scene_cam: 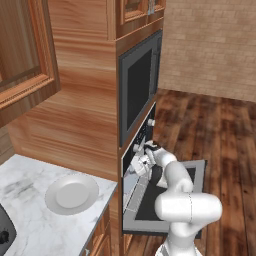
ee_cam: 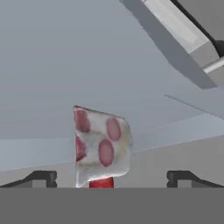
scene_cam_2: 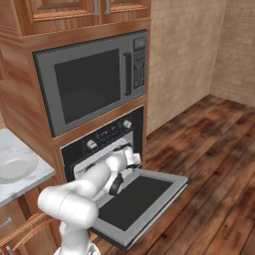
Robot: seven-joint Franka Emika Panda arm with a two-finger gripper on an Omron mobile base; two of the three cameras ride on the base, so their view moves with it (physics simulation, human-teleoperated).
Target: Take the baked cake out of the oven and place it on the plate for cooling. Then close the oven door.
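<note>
White frosting with pinkish-red blotches is what jumps out in the hand view: the baked cake (ee_cam: 101,146) sits right up close in front of the camera, on the pale grey floor inside the oven (scene_cam_2: 102,144), with its red berry at the bottom edge of the slice as this camera sees it. In that view its long axis runs top to bottom, so the slice reads as taller than it is wide, but the camera rolls with the hand, so I can't tell how it truly stands in the room. The gripper (ee_cam: 111,177) has its jaws spread wide, one dark tip on each side of the slice, and neither looks to be touching it, so nothing is held. From the right base view the white arm reaches over the oven door (scene_cam_2: 137,199), which is dropped down flat, and the hand is at the mouth of the oven just below the silver knobs. The plate (scene_cam: 72,194) sits bare on the marble table (scene_cam: 25,200) to the left of the oven, well apart from the cake. The microwave (scene_cam_2: 92,79) is stacked above the oven in the wood cabinetry.
</note>
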